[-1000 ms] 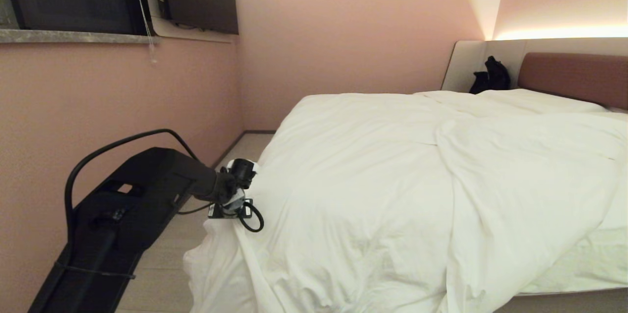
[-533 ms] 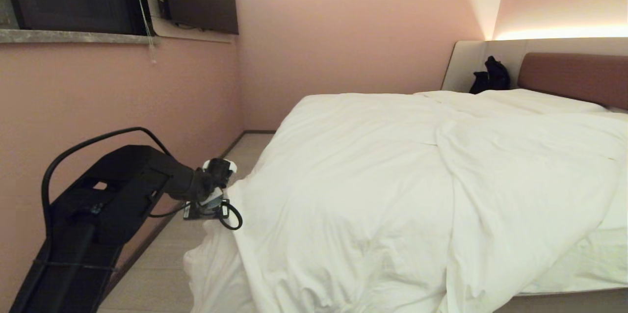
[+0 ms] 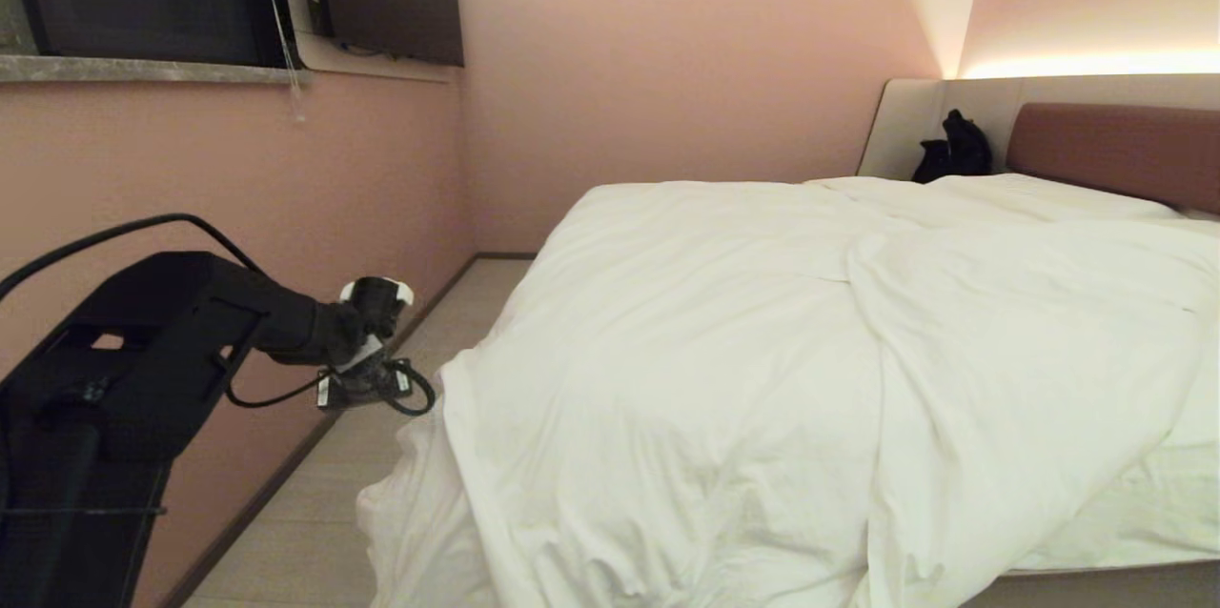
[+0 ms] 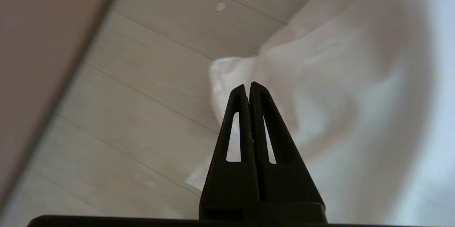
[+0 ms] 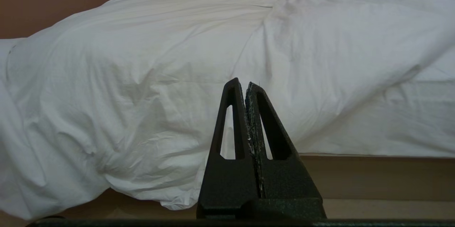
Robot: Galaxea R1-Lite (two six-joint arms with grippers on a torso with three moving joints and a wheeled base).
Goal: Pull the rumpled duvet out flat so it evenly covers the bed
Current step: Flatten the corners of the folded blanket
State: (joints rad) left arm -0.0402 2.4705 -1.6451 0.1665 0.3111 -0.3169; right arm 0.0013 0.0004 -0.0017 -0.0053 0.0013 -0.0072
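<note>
Swinging away from the bed (image 3: 1106, 146), the left pincer (image 4: 247, 86) now sits out over the floor (image 4: 149, 77), clenched and seemingly gripping nothing.

Its duvet (image 3: 762, 351) corner droops off the mattress toward the floor; left there, cover stays lopsided, and any pull from here would drag it further off. Right pincer (image 5: 246, 84) idles, clenched.

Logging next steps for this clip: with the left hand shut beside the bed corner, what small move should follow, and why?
Probably open the left hand and bring it back to the puffy white duvet: it is shut with no cloth visibly between its fingers, over the pale plank floor, while a fold on the robot's right leaves the sheet bare.
</note>
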